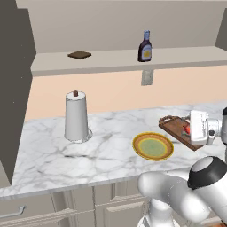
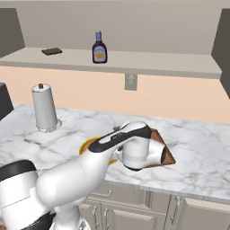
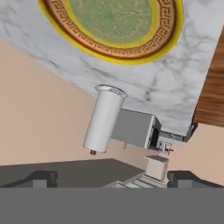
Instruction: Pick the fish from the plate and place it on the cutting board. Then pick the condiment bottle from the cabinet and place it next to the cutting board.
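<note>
Currently: cabinet (image 1: 115, 60), upper frame, condiment bottle (image 1: 145, 47) upright on its ledge; cutting board (image 1: 175, 127), right of centre, fish (image 1: 187, 130) apparently on it; plate (image 1: 153, 146), centre, bare. Gripper (image 3: 112, 178) wide apart, holding nothing. Advice: lift clear, approach the bottle level, grasp its body.

in the left base view the arm's white wrist covers the near end of the cutting board (image 1: 175, 127), and only a red sliver of the fish (image 1: 187, 130) shows beside it. in the right base view the arm hides most of the plate (image 2: 87, 145) and board. the hand view's top edge cuts the plate.
</note>
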